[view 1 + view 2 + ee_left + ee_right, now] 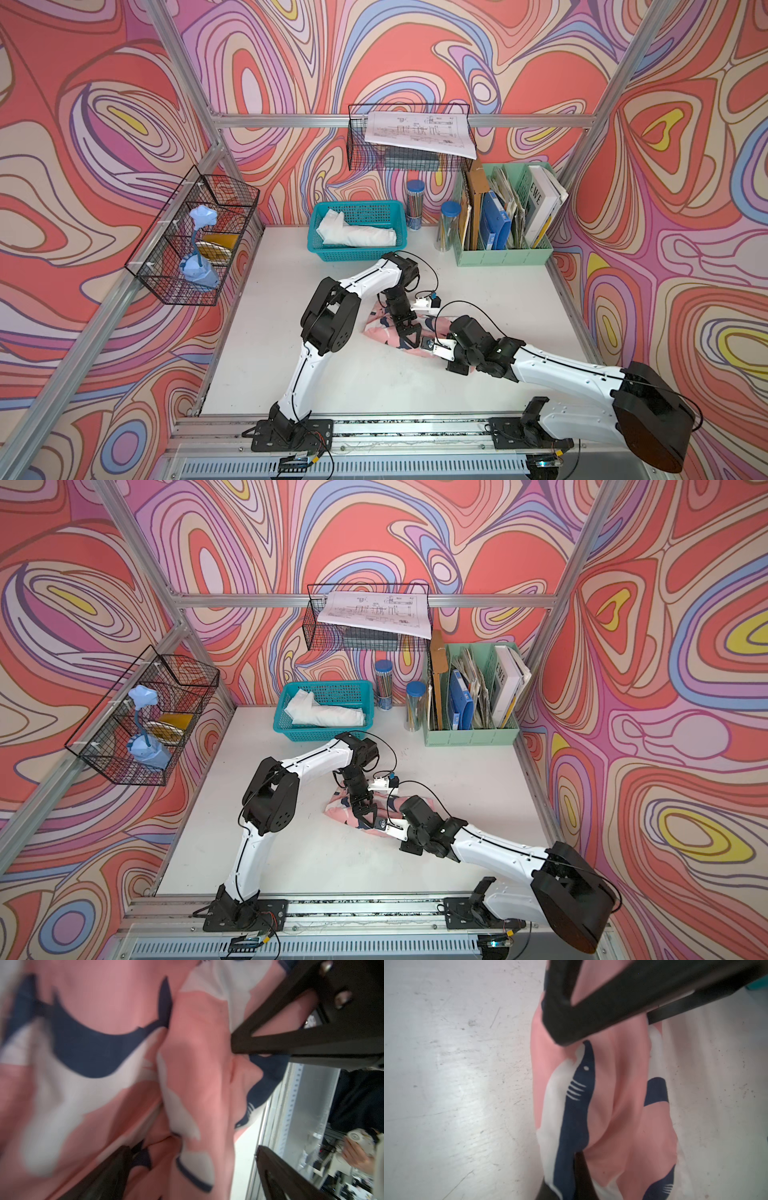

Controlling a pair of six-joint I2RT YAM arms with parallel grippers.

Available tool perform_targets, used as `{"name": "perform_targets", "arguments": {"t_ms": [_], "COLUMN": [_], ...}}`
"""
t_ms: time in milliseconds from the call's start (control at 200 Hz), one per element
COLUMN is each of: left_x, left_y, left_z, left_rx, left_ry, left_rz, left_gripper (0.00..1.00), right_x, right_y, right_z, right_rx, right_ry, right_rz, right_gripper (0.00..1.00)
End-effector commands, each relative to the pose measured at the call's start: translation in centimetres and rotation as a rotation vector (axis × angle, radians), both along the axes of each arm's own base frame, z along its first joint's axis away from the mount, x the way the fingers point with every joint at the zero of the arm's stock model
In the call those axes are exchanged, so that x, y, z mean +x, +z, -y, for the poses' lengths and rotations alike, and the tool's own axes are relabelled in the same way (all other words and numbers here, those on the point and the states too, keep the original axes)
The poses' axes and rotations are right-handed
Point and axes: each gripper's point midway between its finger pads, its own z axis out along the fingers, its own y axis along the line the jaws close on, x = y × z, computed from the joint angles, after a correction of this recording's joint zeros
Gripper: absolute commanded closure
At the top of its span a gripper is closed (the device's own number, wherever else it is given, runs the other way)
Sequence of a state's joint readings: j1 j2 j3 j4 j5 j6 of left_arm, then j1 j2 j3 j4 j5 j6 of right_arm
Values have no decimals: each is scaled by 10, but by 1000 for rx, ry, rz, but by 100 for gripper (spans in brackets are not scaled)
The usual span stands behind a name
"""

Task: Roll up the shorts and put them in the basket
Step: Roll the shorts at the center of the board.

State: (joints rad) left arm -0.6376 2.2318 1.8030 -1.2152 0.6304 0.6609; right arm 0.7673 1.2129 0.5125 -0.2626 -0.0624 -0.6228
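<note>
Pink shark-print shorts lay bunched on the table; the left gripper stood open over them, the right gripper was closed on one fold.

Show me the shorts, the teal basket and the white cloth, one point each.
shorts (623,1095): right wrist view, on pink fabric beside the shark.
teal basket (353,252): in a top view, on its front wall.
white cloth (357,237): in a top view, on its middle.

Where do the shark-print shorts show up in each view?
Top view: shorts mid-table.
Top view: mid-table too.
Left wrist: fills most of the picture.
Right wrist: across the middle.
Shared landmark: white tabletop beside them.
</note>
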Motion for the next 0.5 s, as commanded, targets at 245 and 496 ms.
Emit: {"name": "perform_targets", "arguments": {"t_ms": [245,496], "left_x": [106,131], "left_y": [61,127], "left_z": [-51,-75], "left_rx": [-165,-274], "left_ry": [373,533], "left_rz": [451,861], "left_gripper": [2,1], "right_x": [-8,-13], "right_y": [8,13], "right_z": [-13,-25], "right_rx": [121,242], "right_ry": [49,85], "right_rz": [-121,-348], "right_gripper": [100,100]}}
